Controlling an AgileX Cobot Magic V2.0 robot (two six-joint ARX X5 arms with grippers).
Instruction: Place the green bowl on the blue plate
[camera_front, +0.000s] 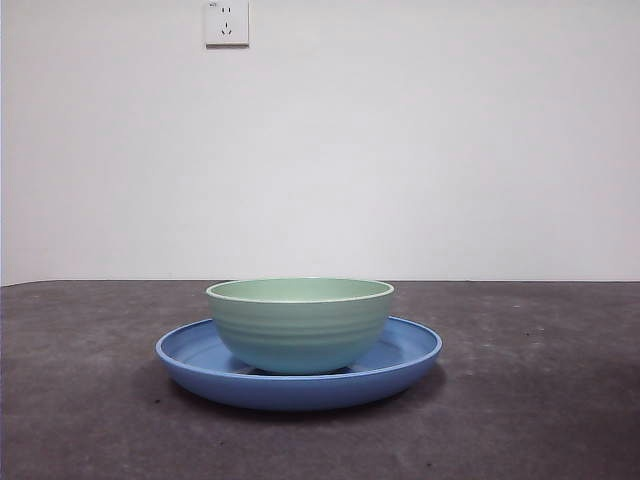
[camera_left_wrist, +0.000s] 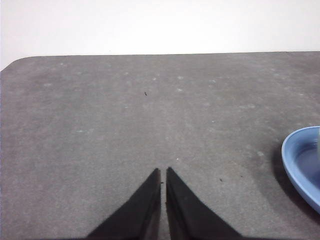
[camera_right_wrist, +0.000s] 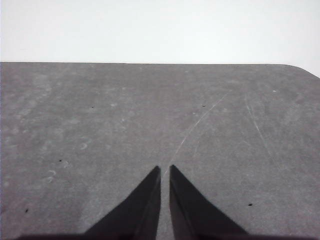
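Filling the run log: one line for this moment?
green bowl: on blue plate | left gripper: shut, clear | right gripper: shut, clear

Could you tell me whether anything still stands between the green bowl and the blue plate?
Nothing visible does: the green bowl already sits upright inside the blue plate. The left gripper and right gripper are both shut over bare table, holding nothing.

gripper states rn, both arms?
Left gripper: closed, holding nothing, beside the blue plate.
Right gripper: closed, holding nothing, over bare table.
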